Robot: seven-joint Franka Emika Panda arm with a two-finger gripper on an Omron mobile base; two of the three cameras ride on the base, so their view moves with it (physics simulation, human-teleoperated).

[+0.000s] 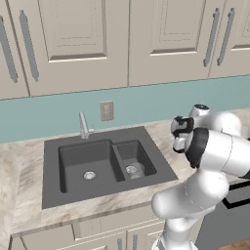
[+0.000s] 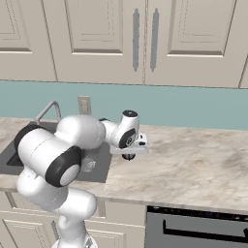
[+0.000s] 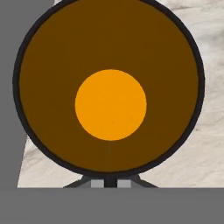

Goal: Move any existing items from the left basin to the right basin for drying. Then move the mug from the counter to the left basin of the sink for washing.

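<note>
The black mug [image 3: 109,52] with its orange inside is seen from straight above in the hand view. My gripper [image 3: 110,183] has its two fingertips close together on either side of the mug's handle, just outside the near rim. From the base views, the gripper [image 1: 179,147] [image 2: 128,156] points down over the beige counter [image 2: 193,164], just right of the dark grey sink [image 1: 53,195], and the hand hides most of the mug. The clear glass tumbler [image 1: 137,170] stands in the narrower right basin [image 1: 141,155]. In the wider left basin [image 1: 80,161] only the silver drain shows.
A thin silver faucet [image 1: 83,126] rises behind the sink, with a wall outlet [image 1: 106,111] to its right. Cabinets hang above. A dark oven front [image 2: 203,227] sits below the counter on the right. The sink's rim [image 3: 11,87] runs along the left of the hand view.
</note>
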